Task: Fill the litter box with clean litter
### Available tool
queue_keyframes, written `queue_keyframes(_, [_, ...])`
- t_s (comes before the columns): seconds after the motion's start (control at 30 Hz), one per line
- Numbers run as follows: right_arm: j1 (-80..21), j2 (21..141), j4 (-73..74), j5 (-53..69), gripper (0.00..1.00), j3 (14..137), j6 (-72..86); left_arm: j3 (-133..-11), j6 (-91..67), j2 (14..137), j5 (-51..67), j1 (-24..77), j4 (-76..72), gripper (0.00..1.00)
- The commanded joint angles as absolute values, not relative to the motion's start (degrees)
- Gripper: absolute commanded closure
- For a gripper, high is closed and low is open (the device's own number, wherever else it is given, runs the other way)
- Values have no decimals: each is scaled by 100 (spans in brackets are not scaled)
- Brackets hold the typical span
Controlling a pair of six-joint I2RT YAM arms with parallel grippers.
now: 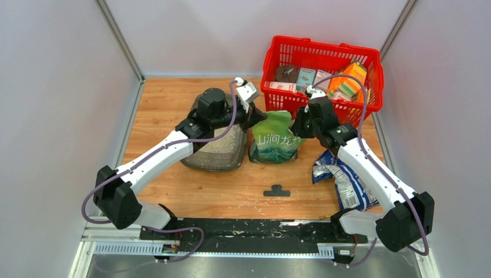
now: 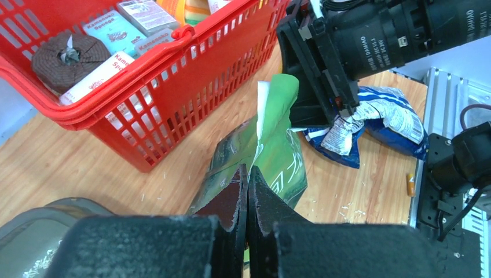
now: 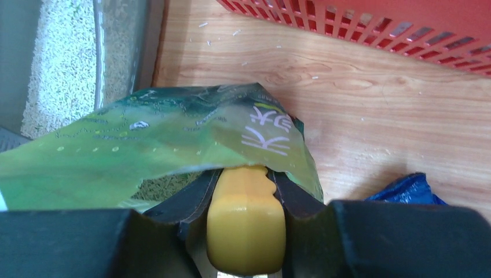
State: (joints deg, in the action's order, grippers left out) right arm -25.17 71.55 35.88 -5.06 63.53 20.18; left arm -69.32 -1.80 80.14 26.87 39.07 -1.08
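Centre: green bag (image 1: 275, 139), top pinched in closed left fingers (image 2: 231, 200); right fingers (image 3: 191, 200) clamped on yellow piece (image 3: 246, 220) under its rim. Tip mouth leftward over litter box (image 1: 214, 165), left of centre, spreading clean litter (image 3: 58, 75) evenly.

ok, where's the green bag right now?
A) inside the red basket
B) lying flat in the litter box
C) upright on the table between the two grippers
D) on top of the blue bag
C: the top view shows the green bag standing on the table between the left gripper and the right gripper, just right of the litter box.
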Motion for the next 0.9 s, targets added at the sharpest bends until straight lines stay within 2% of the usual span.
queue_keyframes(0.0, [-2329, 7716, 3869, -208, 100, 5679, 1881, -7286, -457, 7726, 2681, 3823, -1072, 100])
queue_keyframes(0.27, [-2066, 7778, 3375, 2394, 100, 4922, 1714, -7400, -396, 7989, 2716, 3823, -1239, 100])
queue_keyframes(0.43, [-1890, 7708, 3366, 3558, 100, 4904, 1661, -7567, -202, 8174, 2751, 3814, -1257, 100])
queue_keyframes(0.5, [-1531, 7638, 3392, 3849, 100, 4992, 1731, -7663, -150, 8218, 2786, 3814, -1222, 100])
queue_keyframes(0.63, [-399, 7831, 3341, 4823, 100, 5369, 2432, -7857, -79, 8262, 2830, 3814, -994, 100])
queue_keyframes(0.77, [-53, 7787, 2541, 5492, 100, 5326, 3820, -7910, 280, 8209, 2778, 3814, -564, 100])
queue_keyframes(0.87, [219, 7708, 2180, 5790, 100, 5352, 4191, -7910, 666, 8095, 2716, 3814, -195, 100])
